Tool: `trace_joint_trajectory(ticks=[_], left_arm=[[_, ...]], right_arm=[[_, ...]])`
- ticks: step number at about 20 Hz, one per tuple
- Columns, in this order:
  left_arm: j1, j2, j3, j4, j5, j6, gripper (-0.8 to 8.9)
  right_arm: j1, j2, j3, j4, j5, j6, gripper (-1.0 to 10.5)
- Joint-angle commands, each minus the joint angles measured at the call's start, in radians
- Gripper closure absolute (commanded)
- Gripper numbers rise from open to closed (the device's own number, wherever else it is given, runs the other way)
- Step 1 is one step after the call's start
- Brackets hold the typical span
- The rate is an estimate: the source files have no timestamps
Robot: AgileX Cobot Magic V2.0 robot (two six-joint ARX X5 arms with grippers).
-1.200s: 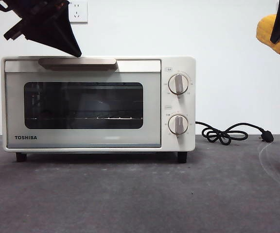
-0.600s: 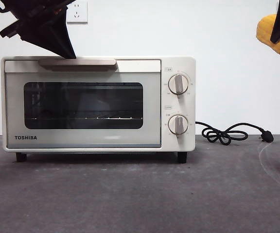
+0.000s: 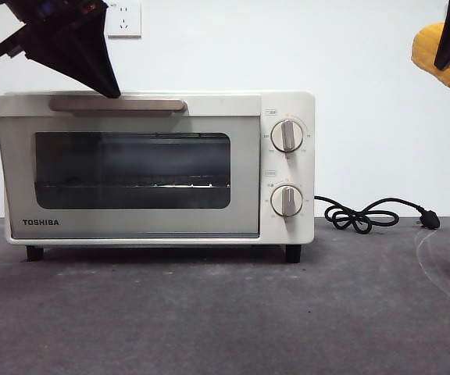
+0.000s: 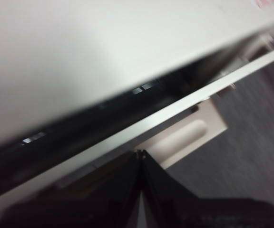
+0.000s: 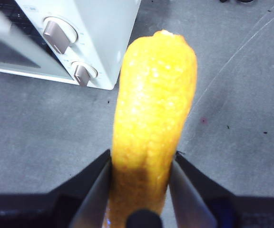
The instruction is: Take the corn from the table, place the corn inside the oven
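Left gripper [image 3: 109,90]: reaching down from the upper left in the front view, its black tip sitting at the oven handle [image 3: 118,104]. In the left wrist view its jaws [image 4: 140,154] are lying tip to tip with no gap between them, closed, resting just behind the handle at the door's top edge. Nothing is showing between the jaws.

Right gripper [image 5: 139,185]: hanging high at the right edge of the front view, well to the right of the oven and well above the table [image 3: 225,312]. Its two jaws are pressing on both sides of the corn [image 5: 151,118], gripping it near one end.

Corn: being held in the air by the right gripper, clear of the table and outside the oven. In the right wrist view it is sticking out lengthwise past the jaws, its tapered tip pointing away from the wrist. In the front view only a yellow-orange part [image 3: 436,58] is showing at the right edge.

Oven [image 3: 287,168]: standing on the table on its black feet, facing the front camera, two knobs on its right panel.

Door [image 3: 131,172]: tilting slightly outward at the top; the left wrist view is showing a dark gap [image 4: 94,118] between its top edge and the oven body.

Cord [image 3: 373,212]: lying coiled on the table to the right of the oven, its plug beside it.

Socket [image 3: 123,17]: sitting on the white wall behind, just right of the left gripper.
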Motion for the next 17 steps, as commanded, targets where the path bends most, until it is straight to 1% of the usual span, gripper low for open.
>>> trace_joint_trajectory(ticks=[1,4,9,13,17], left_arm=[[-0.026,0.04,-0.038,-0.094,-0.012,0.014,8.19],[-0.055,0.04,-0.038,-0.14,-0.012,0.015,8.19],[-0.105,0.04,-0.038,-0.216,-0.012,0.014,8.19],[-0.168,0.04,-0.038,-0.293,-0.012,0.014,8.19],[-0.234,0.037,-0.038,-0.328,-0.012,0.013,8.19]], right_arm=[[0.001,-0.002,0.006,0.004,-0.003,0.007,9.6],[0.001,-0.002,0.006,0.004,-0.018,0.007,9.6],[0.001,-0.002,0.006,0.003,-0.088,0.007,9.6],[0.001,-0.002,0.006,0.003,-0.167,0.007,9.6],[0.001,-0.002,0.006,0.004,-0.201,0.006,9.6]])
